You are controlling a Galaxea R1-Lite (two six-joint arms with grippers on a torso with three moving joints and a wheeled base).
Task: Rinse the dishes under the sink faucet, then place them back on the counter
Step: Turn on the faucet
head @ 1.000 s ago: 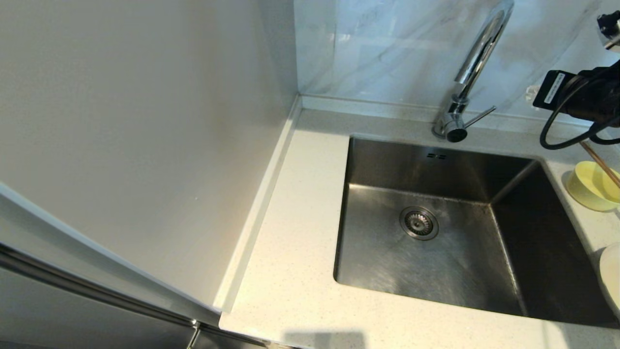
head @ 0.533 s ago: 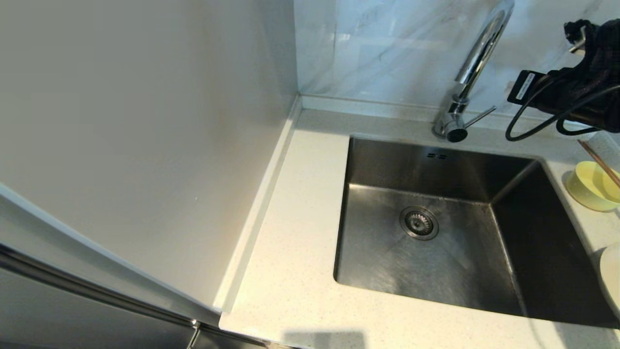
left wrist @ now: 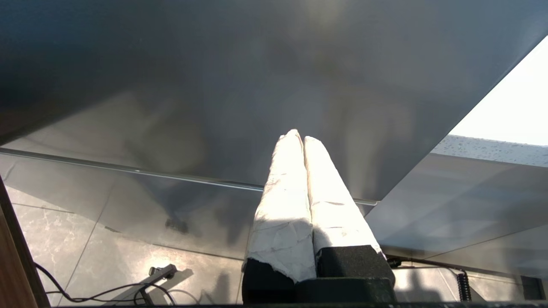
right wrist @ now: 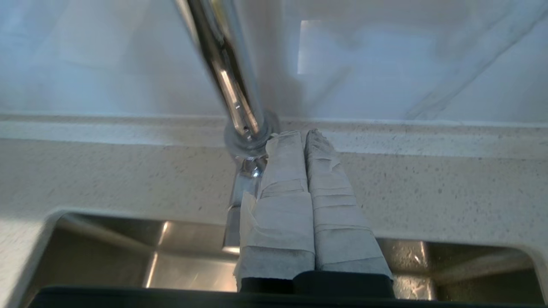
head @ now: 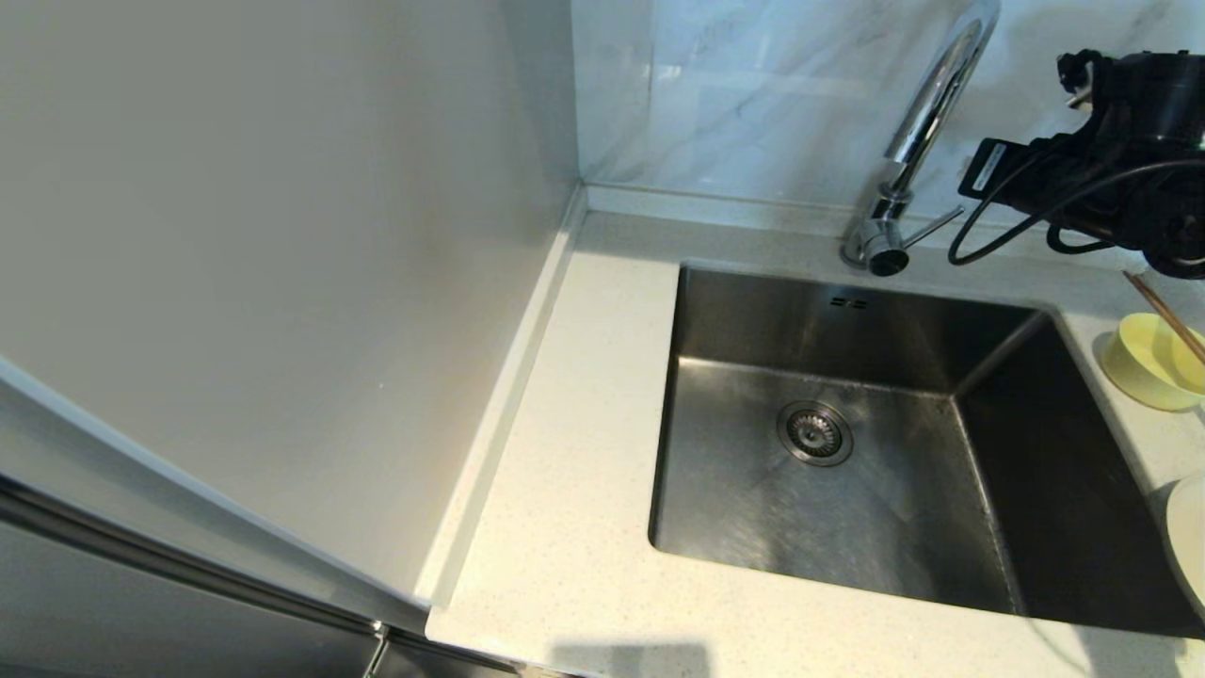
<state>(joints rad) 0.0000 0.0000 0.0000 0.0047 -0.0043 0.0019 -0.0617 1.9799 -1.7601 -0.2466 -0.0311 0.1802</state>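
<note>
Hovering above the back right corner of the sink (head: 847, 443), the right claw (right wrist: 305, 132) has its two tape-wrapped fingers (right wrist: 291, 179) pressed together with nothing between them. In the right wrist view the fingertips sit just beside the base of the faucet (head: 927, 122), over the strip of counter (head: 565, 527) between the basin and the low raised back edge; whether they touch the chrome cannot be told. The faucet lever (head: 932, 228) projects to the right of the faucet body, toward the black arm and its looped cable (head: 998, 235). The sink holds no dish; its round drain strainer (head: 814, 433) and two overflow slots (head: 849, 303) are exposed. The pale-yellow bowl (head: 1148, 363) stands on the counter to the right of the sink, with the brown chopsticks (head: 1167, 315) lying across its rim. The cream-white plate (head: 1188, 546) lies nearer the front on the same side, only its edge in view. The left claw (left wrist: 303, 139) is parked away from the sink, below a grey panel (left wrist: 214, 85) and above a tiled floor (left wrist: 64, 231), with both wrapped fingers together and holding nothing.
</note>
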